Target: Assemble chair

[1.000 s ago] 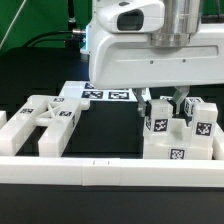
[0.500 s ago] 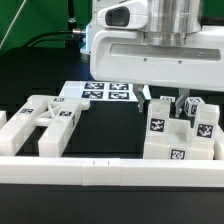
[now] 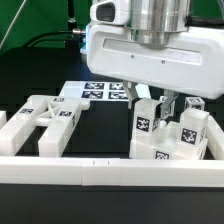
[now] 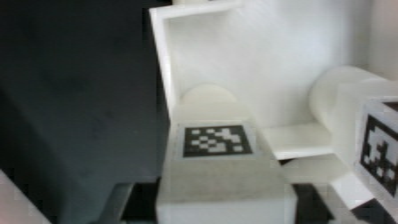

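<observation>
My gripper [image 3: 157,100] is shut on an upright white leg bar [image 3: 144,128] with black-and-white tags. The bar stands at the near-left corner of the chair's seat block [image 3: 172,152], at the exterior view's right. A second tagged upright [image 3: 190,128] rises beside it. In the wrist view the held bar [image 4: 217,150] fills the gap between the dark fingers [image 4: 135,196] of my gripper [image 4: 221,200]. The seat block's white wall [image 4: 231,50] lies beyond it. The X-braced frame [image 3: 50,115] lies on the table at the exterior view's left, apart from my gripper.
The marker board [image 3: 105,92] lies flat behind the parts, near the middle. A long white border rail [image 3: 100,172] runs along the front edge. A small white piece [image 3: 4,122] sits at the far left. The arm's white body [image 3: 150,50] hangs over the right half.
The gripper has shifted toward the exterior view's left, taking the leg bar and seat block with it. The X-braced frame has stayed put.
</observation>
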Tool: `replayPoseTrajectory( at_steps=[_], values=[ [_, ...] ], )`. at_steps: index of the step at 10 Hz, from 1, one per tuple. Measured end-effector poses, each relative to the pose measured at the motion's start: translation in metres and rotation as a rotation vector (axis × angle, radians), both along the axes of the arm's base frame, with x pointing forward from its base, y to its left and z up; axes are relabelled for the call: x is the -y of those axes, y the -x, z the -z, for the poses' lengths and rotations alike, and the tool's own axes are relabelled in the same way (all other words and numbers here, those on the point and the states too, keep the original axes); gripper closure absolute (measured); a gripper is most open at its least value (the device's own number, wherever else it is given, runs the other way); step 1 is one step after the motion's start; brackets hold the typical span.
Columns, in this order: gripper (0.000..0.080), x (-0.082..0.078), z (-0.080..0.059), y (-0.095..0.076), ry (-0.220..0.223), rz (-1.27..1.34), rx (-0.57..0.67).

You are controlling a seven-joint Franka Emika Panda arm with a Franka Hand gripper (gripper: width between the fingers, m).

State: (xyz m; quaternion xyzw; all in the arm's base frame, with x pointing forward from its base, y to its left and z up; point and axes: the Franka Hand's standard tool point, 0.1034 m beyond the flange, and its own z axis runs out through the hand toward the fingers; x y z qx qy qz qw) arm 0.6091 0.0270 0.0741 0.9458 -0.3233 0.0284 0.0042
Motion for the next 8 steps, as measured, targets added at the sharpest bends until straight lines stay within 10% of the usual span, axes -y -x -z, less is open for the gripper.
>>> replayPoseTrajectory(
  at_steps=[1, 3, 8],
  values=[
    [0.0511, -0.001, 0.001, 0.000, -0.001, -0.001, 0.000],
    [0.0194, -0.002, -0.004, -0.002, -0.001, -0.045, 0.006],
    [0.0151, -0.003, -0.015, 0.000, -0.006, -0.127, 0.004]
  ],
)
